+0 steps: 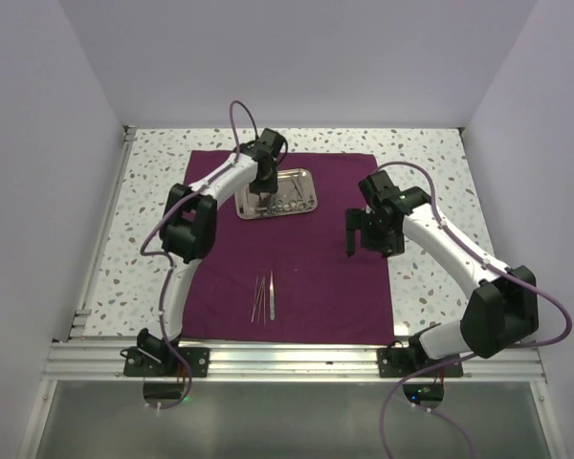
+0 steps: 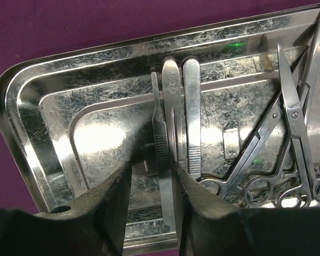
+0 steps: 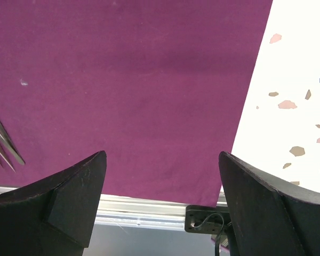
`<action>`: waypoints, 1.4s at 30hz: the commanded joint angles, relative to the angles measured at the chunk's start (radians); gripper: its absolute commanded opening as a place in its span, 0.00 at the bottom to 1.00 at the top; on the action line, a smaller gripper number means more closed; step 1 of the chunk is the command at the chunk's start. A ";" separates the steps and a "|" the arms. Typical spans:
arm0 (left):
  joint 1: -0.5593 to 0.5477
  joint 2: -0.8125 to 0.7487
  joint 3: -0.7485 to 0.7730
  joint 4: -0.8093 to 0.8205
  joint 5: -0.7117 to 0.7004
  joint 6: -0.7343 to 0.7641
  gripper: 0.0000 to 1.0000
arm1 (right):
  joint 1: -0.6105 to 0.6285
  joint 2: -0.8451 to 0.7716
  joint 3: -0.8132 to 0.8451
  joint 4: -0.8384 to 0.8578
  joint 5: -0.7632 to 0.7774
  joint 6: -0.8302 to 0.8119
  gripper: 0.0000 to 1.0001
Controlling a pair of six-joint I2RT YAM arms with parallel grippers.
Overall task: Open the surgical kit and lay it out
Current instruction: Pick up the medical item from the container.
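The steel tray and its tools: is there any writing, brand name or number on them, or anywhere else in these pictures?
No text can be read anywhere.
The steel tray shows only scratches and glare.
One pair of tweezers may bear a faint stamp near its rounded end, too blurred to read.
The purple cloth is plain.
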 commanded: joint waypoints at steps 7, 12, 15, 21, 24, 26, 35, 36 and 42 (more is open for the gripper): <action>0.043 0.095 0.183 0.019 -0.022 0.034 0.40 | -0.004 0.029 0.083 -0.021 0.013 -0.017 0.89; 0.053 0.140 0.196 0.020 -0.022 0.052 0.40 | -0.006 0.036 0.083 -0.025 0.025 -0.023 0.89; 0.057 0.166 0.207 0.023 -0.031 0.061 0.40 | -0.004 0.041 0.084 -0.025 0.027 -0.023 0.89; 0.057 0.225 0.262 0.013 -0.034 0.095 0.40 | -0.006 0.061 0.095 -0.022 0.020 -0.023 0.89; 0.057 0.238 0.262 0.016 -0.022 0.107 0.40 | -0.006 0.066 0.101 -0.024 0.022 -0.025 0.89; 0.057 0.242 0.258 0.010 -0.025 0.107 0.38 | -0.006 0.069 0.100 -0.024 0.023 -0.025 0.89; 0.059 0.262 0.198 -0.012 -0.024 0.075 0.21 | -0.004 0.069 0.098 -0.022 0.025 -0.022 0.89; 0.059 0.265 0.189 -0.013 -0.020 0.074 0.17 | -0.004 0.064 0.098 -0.022 0.027 -0.022 0.89; 0.082 0.290 0.190 -0.003 0.065 0.072 0.00 | -0.006 0.055 0.081 -0.016 0.025 -0.020 0.89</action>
